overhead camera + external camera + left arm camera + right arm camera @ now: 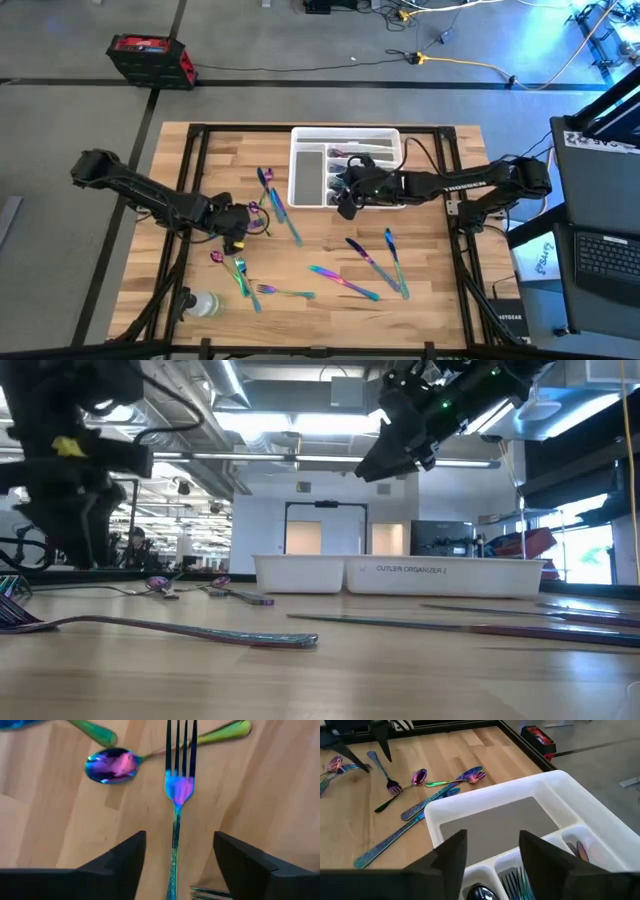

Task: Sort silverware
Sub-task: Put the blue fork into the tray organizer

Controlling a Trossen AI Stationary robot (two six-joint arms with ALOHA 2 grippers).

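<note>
Iridescent silverware lies scattered on the wooden table. In the left wrist view a fork (176,790) lies flat with its handle running between the fingers of my open left gripper (177,837), which points down over it without touching it; a purple spoon (111,765) lies beside it. My left gripper (241,232) is at the table's left. My right gripper (343,195) hovers open over the middle of the white tray (300,140), nothing between its fingers (492,837). Forks (517,882) and a spoon (480,892) lie in the tray's compartments.
More pieces lie loose on the table: long ones (283,215) left of the tray, several (372,258) at the right near side, a fork (280,292) and others near the front left. A clear bottle (203,303) lies at the near left corner.
</note>
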